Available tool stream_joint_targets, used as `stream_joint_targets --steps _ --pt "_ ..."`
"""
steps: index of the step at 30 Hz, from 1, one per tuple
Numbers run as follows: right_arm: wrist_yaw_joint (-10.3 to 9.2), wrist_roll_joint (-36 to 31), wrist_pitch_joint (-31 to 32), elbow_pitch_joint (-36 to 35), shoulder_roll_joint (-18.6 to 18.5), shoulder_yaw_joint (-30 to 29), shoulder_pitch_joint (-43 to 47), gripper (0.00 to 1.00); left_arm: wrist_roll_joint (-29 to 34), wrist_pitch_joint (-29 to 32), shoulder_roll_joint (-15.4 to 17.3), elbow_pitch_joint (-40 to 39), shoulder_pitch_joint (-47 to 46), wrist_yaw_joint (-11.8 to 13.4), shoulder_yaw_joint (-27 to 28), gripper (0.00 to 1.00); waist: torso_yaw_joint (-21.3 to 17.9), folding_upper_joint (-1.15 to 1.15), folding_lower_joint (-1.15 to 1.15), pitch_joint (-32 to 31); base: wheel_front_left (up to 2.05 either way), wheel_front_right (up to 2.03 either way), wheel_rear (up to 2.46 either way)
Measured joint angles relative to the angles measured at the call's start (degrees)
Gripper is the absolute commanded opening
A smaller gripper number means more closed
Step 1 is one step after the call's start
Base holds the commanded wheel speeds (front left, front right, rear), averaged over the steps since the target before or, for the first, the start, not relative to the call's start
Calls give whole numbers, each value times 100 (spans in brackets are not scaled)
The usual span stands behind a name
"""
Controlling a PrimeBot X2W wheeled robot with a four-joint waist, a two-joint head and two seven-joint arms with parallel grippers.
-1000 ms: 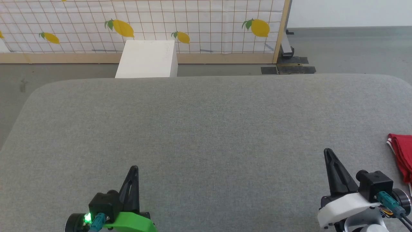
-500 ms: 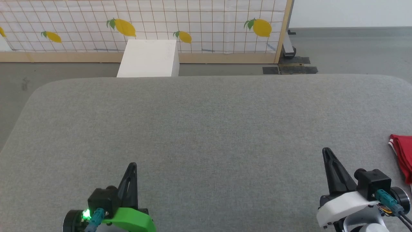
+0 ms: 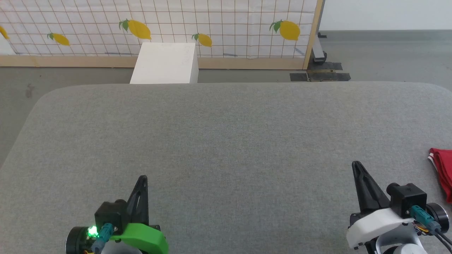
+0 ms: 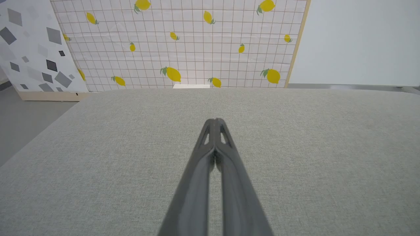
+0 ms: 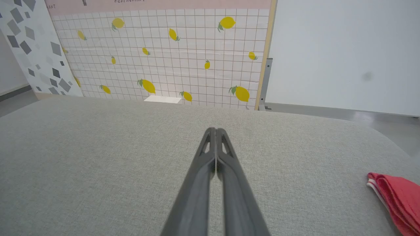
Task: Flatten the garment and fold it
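As our head camera has swung slightly over the last second, the whole scene has slid sideways, and the garment [image 3: 442, 169] sits nearer the right edge of the head view. We judge that the cloth itself has not moved. It lies in red layers on the gray desk [image 3: 226, 141], to the right of our right gripper [image 3: 355, 164] and apart from it. That one and our left gripper [image 3: 142, 178] hover with fingers pressed together, holding nothing. Nothing is flattened yet, so we judge a reach to the right comes first.
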Motion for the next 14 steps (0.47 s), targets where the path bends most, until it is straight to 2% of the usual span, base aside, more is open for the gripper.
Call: stream_joint_targets --steps 14 --pt "0 -52 133 -87 0 34 -3 0 53 154 0 -32 -67 2 48 0 37 0 0 7 0 0 0"
